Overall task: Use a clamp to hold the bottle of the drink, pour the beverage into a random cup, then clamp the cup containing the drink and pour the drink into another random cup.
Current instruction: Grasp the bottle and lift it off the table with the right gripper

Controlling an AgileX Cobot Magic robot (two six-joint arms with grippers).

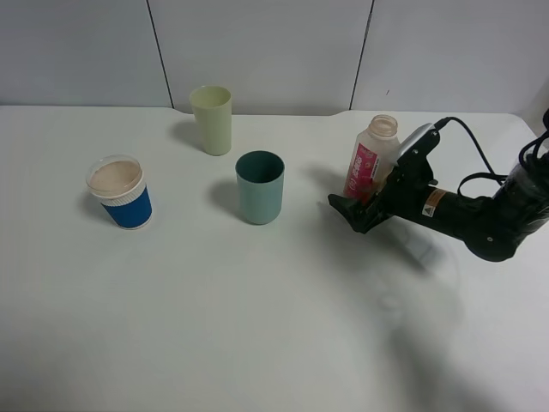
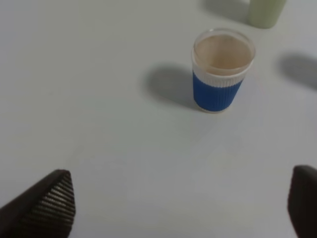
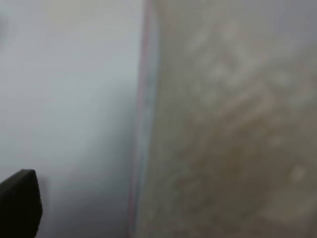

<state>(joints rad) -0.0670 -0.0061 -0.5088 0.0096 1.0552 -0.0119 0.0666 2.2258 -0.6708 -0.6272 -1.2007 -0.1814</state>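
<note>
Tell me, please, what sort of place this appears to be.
Probably a lab test bench: a white table, plain grey wall panels behind it, and a black robot arm beside a bottle.

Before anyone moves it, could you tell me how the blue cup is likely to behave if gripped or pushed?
The blue cup looks empty, so it is probably light for its size, with nothing to spill if jolted. Short and broad, it seems unlikely to tip. Its sides look ribbed, which may help grip.
</note>
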